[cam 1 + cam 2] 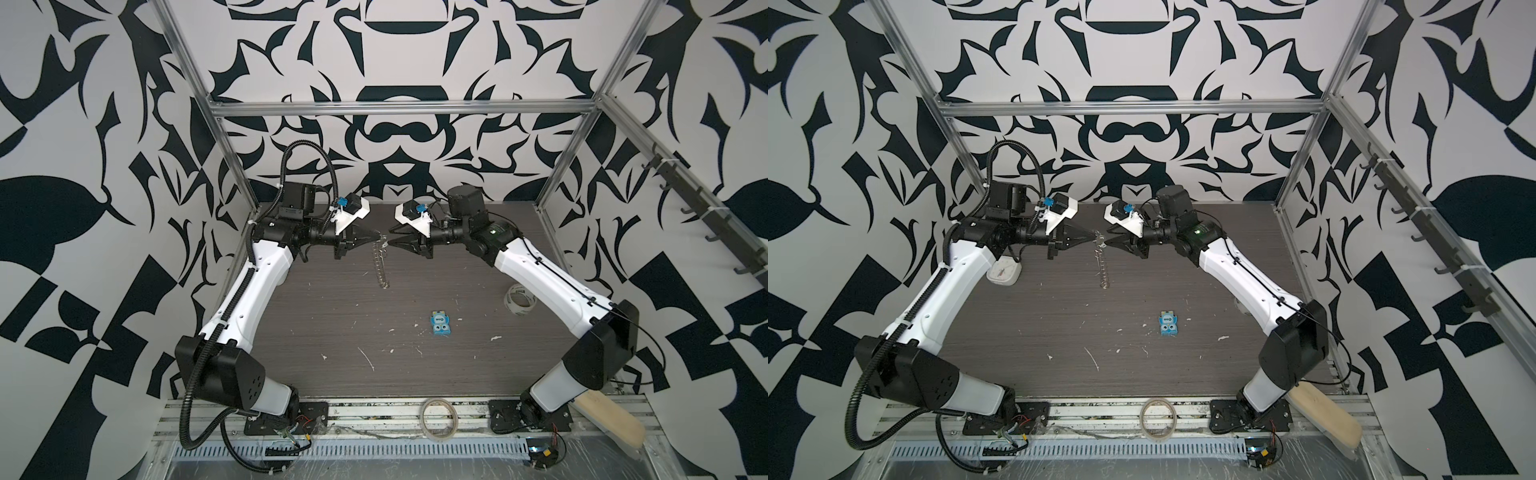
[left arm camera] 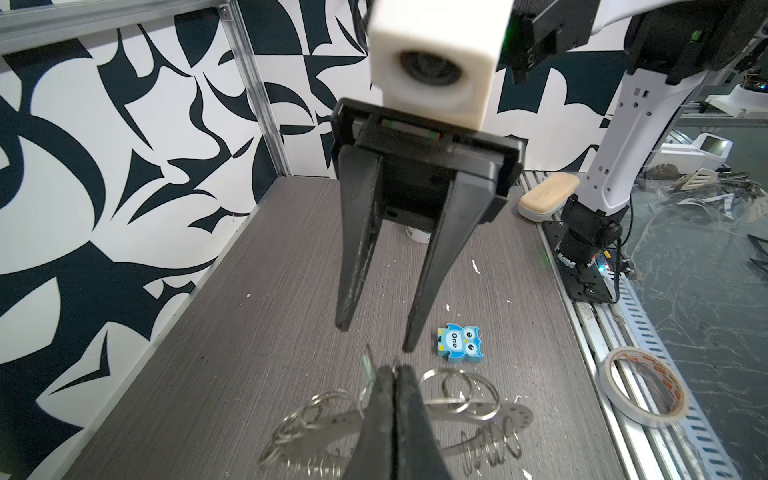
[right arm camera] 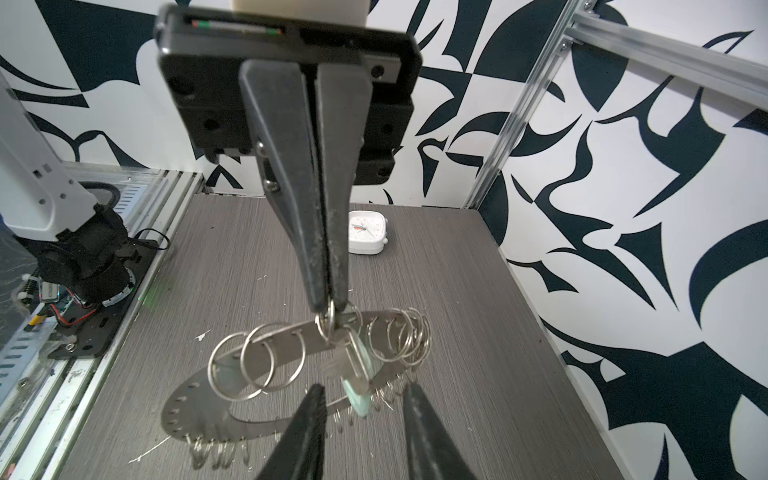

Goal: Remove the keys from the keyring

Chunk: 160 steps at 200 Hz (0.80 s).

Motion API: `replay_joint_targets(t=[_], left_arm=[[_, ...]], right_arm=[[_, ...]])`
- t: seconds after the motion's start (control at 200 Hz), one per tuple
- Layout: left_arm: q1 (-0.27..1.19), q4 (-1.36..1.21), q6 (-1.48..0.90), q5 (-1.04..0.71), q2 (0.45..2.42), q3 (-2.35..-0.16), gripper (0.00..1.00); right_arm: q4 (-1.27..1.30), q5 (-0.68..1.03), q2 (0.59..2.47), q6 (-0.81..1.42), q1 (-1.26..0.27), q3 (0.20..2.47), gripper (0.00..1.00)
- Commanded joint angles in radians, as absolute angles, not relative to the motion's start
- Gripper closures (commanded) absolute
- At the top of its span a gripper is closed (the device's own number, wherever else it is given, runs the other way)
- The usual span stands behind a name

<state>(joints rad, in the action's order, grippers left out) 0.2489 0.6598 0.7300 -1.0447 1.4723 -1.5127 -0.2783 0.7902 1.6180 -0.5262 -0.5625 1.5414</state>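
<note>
Grey woodgrain tabletop (image 1: pixel 332 332), left jaws clamped on hanging keyring (image 3: pixel 216 422), right jaws parted, empty, near key (image 3: pixel 356 395).

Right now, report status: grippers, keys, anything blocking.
Left gripper shut on keyring, holding it up. Right gripper open, astride the key, not gripping. Key not yet off. Spare rings crowd it.

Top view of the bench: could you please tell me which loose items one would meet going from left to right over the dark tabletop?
In a top view: white clock → keyring, hanging edge-on → blue owl piece.
</note>
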Motion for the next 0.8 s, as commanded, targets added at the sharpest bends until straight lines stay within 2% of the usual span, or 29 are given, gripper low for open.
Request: replay_joint_targets(t=[0.0, 0.285, 0.56, 0.62, 0.685, 0.795], left_arm=[[0.245, 0.649, 0.729, -1.094, 1.438, -1.502, 1.00], [0.245, 0.628, 0.716, -1.106, 1.431, -1.485, 1.00], [0.245, 0.643, 0.729, -1.108, 1.422, -1.482, 1.00], [0.245, 0.650, 0.741, -1.109, 1.422, -1.482, 1.00], [0.245, 0.660, 0.755, -1.113, 1.424, -1.485, 1.00], [0.245, 0.669, 0.765, -1.115, 1.429, -1.494, 1.00]], right_arm=[[-0.246, 0.833, 1.626, -0.522, -0.565, 1.579, 0.64], [-0.251, 0.857, 1.657, -0.523, -0.567, 1.601, 0.63], [-0.261, 0.930, 1.674, -0.508, -0.569, 1.643, 0.58], [-0.277, 0.954, 1.675, -0.515, -0.572, 1.651, 0.54], [-0.325, 0.960, 1.679, -0.546, -0.579, 1.667, 0.39], [-0.399, 0.954, 1.692, -0.602, -0.594, 1.698, 0.39]])
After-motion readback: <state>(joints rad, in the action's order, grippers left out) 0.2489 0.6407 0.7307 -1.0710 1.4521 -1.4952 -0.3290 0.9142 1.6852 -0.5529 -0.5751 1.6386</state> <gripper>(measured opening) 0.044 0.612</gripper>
